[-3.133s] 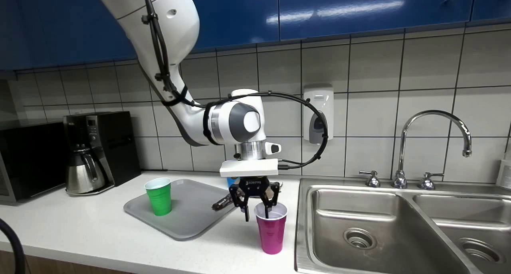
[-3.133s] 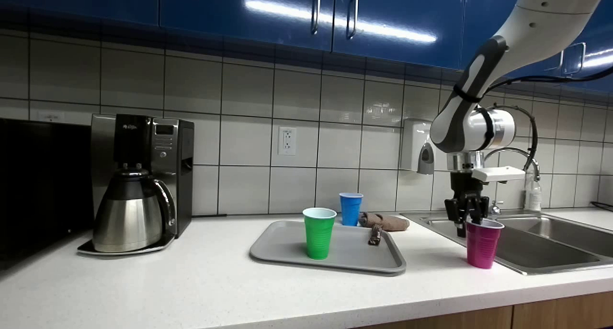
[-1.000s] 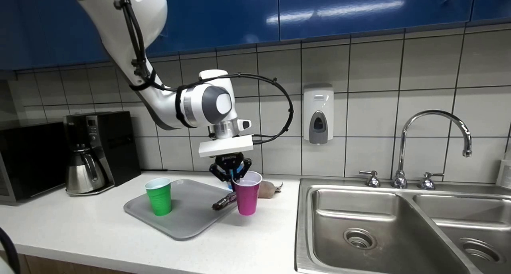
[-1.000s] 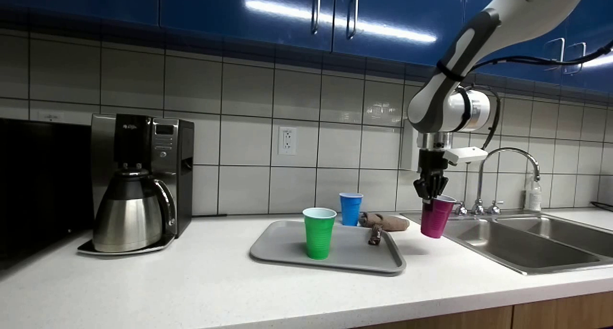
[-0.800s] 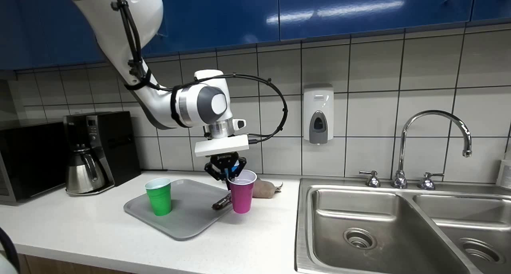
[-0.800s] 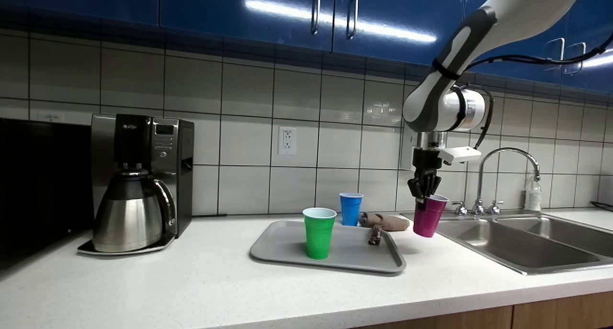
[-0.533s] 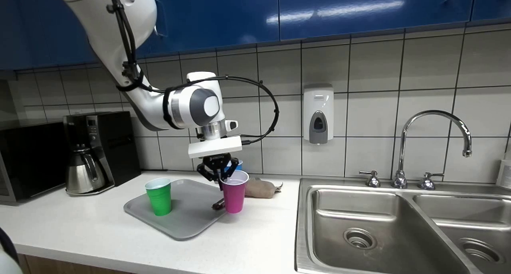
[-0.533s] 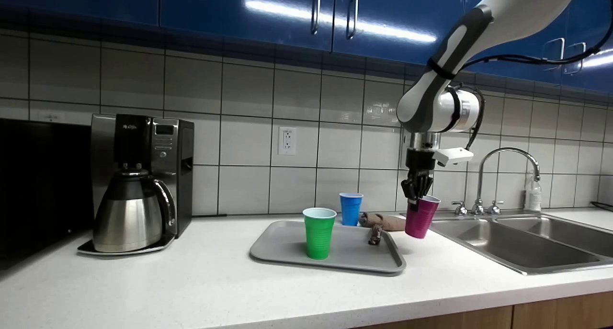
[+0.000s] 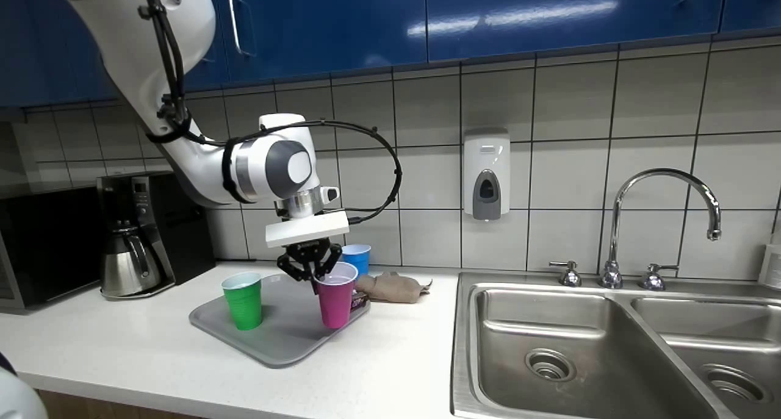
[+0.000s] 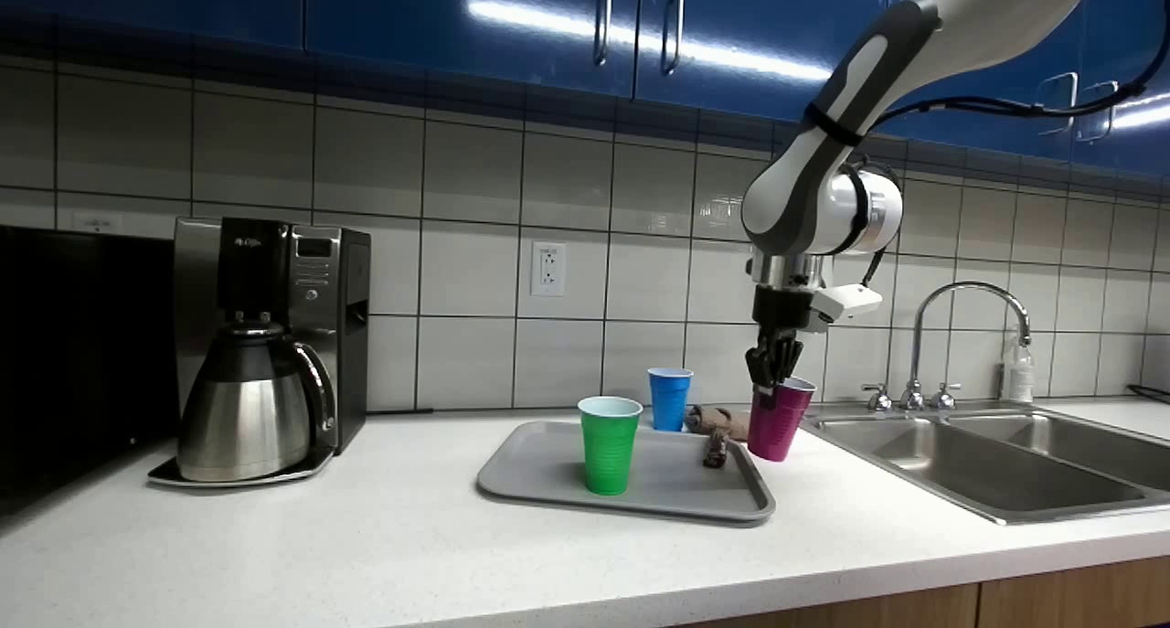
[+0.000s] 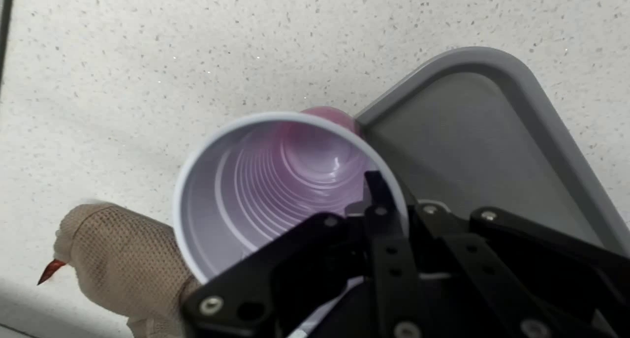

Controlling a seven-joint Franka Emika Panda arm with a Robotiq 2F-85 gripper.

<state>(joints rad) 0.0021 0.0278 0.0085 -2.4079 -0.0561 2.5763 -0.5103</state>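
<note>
My gripper (image 9: 315,279) is shut on the rim of a magenta plastic cup (image 9: 336,303), one finger inside and one outside the wall. In the wrist view the inner finger (image 11: 378,188) lies against the cup's pale inside; the outer fingertip is mostly hidden behind the rim. The cup (image 10: 777,425) hangs slightly tilted above the counter, by the right edge of a grey tray (image 10: 548,463). On the tray stands a green cup (image 10: 610,450); a dark wrapped bar (image 10: 716,448) lies near its corner. Behind are a blue cup (image 9: 357,257) and a brown mesh-covered object (image 11: 128,264).
A double steel sink (image 9: 549,321) with a curved faucet (image 9: 671,172) is set in the counter (image 9: 152,358) on the right. A coffee maker (image 10: 265,354) stands at the left. A soap dispenser (image 9: 486,175) hangs on the tiled wall, under blue cabinets (image 10: 475,43).
Three seconds ago the magenta cup stood on the counter between parted fingers. The fingers have shut on its rim, lifted it and carried it left to the tray's edge. Other objects stay put.
</note>
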